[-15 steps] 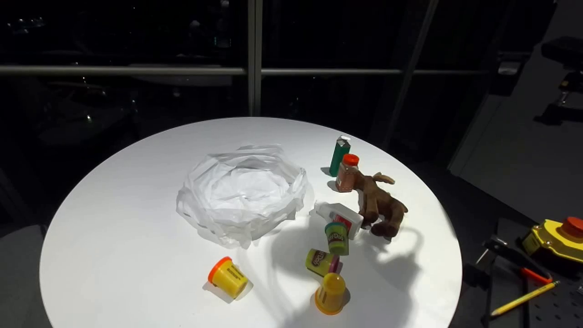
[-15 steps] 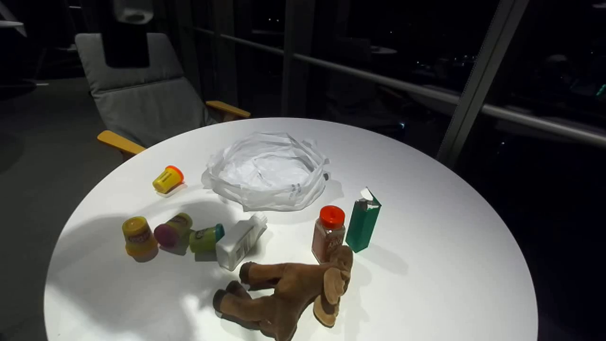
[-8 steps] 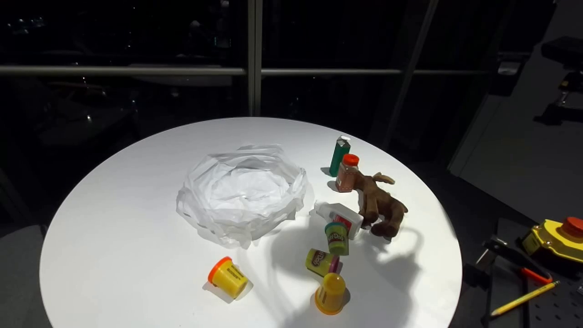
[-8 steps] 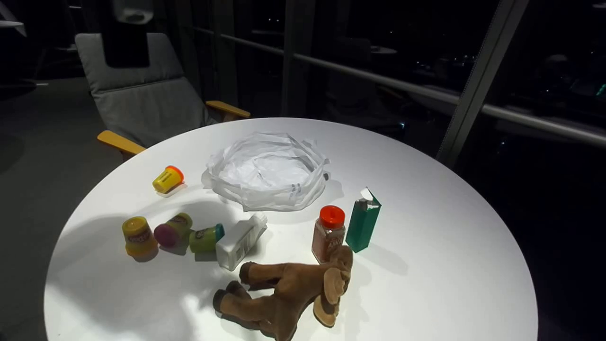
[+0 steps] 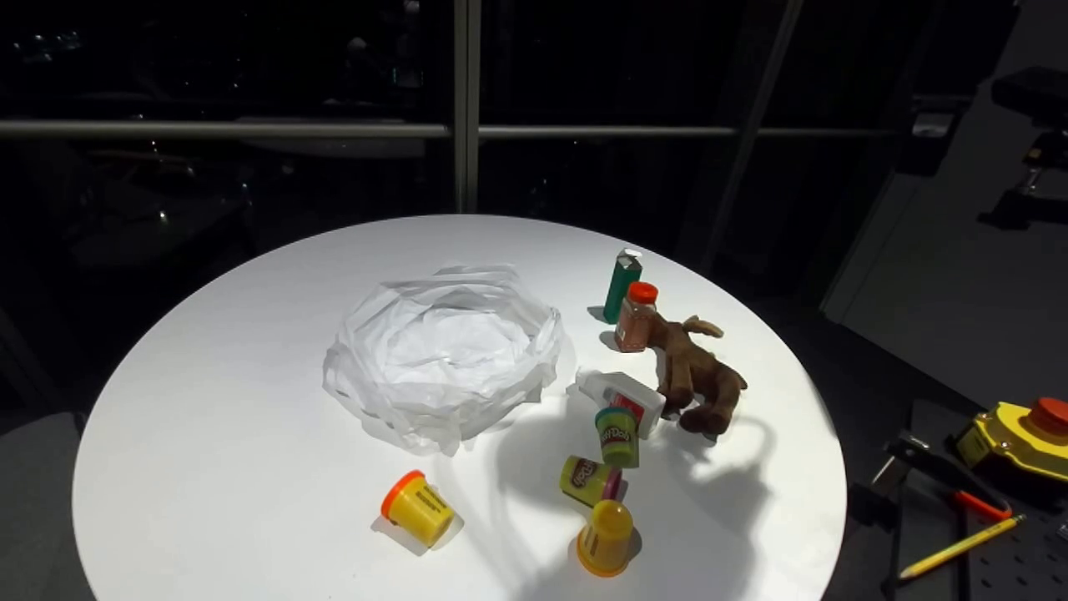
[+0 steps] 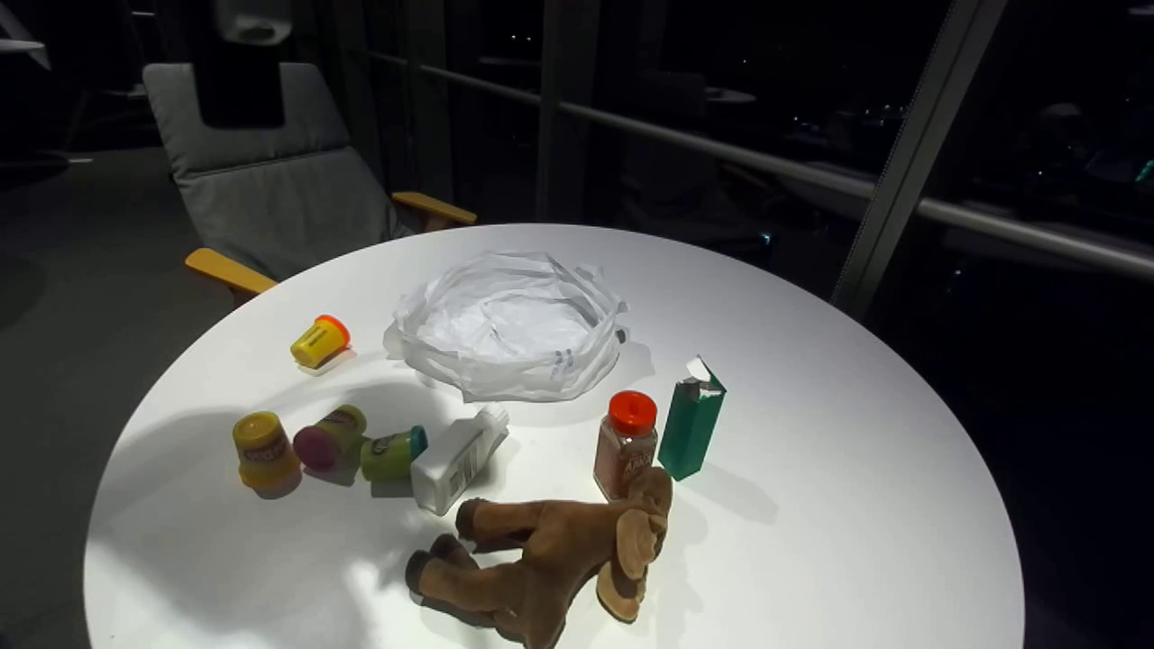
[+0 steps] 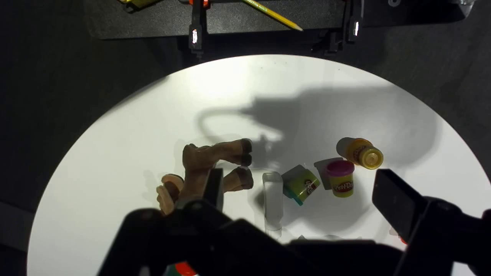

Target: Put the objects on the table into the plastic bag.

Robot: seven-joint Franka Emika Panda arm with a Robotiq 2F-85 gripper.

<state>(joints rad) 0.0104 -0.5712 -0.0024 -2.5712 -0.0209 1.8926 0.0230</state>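
The white plastic bag (image 5: 450, 346) lies open on the round table; it also shows in an exterior view (image 6: 514, 329). Around it are a yellow tub with orange lid (image 5: 420, 509), an upside-down yellow tub (image 5: 607, 534), a purple-lidded tub (image 5: 584, 480), a teal-lidded tub (image 5: 617, 441), a white bottle (image 6: 455, 461) on its side, a red-lidded jar (image 6: 627, 446), a green box (image 6: 692, 433) and a brown plush moose (image 6: 550, 559). My gripper (image 7: 300, 183) is open and empty in the wrist view, high above the tubs and bottle. The exterior views show it as a dark shape.
The round white table (image 5: 250, 401) has a curved edge. A dark platform (image 7: 245, 19) with a pencil (image 7: 274, 15) stands beside it. A yellow box with a red button (image 5: 1022, 438) is on that platform. A grey chair (image 6: 270, 180) stands beyond the table.
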